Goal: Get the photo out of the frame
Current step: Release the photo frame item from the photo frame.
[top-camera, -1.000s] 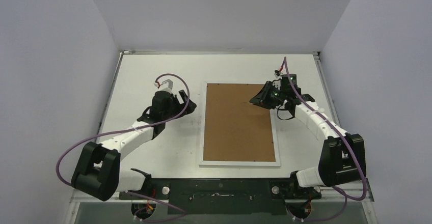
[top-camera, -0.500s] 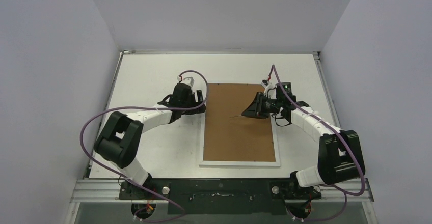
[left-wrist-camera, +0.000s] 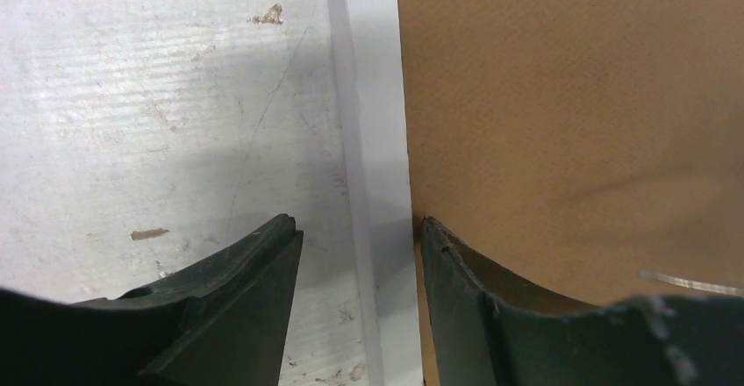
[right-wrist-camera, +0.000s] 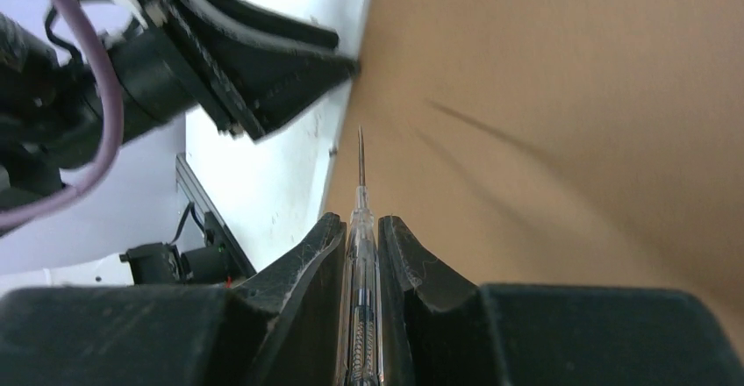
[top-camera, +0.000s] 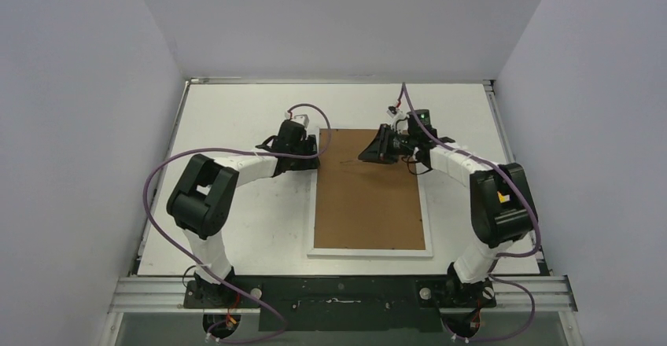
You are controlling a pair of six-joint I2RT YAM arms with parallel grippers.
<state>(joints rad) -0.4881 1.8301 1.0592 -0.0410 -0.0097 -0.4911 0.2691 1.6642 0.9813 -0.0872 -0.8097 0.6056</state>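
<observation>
The large rectangular white-bordered frame (top-camera: 370,196), brown fibreboard back upward, is laid on the white counter (top-camera: 236,110). Its left border is straddled by the parted jaws of the left gripper (left-wrist-camera: 355,237). A thin clear metal-tipped tool (right-wrist-camera: 361,195) is clamped in the jaws of the right gripper (right-wrist-camera: 360,228).

The frame (top-camera: 370,250) lies back-up on the table (top-camera: 236,228). The left pincer (top-camera: 316,151) sits at the frame's left side, near the far corner. Its fingers are spread astride the border strip (left-wrist-camera: 373,96), one over the bare table and the other over the backing board (left-wrist-camera: 570,96). The right pincer (top-camera: 364,157) hangs over the far part of the backing board, to the right of the left pincer. A thin pointed tool (right-wrist-camera: 361,184) is nipped between its fingers, and the tip reaches ahead towards the left pincer, over the board near the border strip.
</observation>
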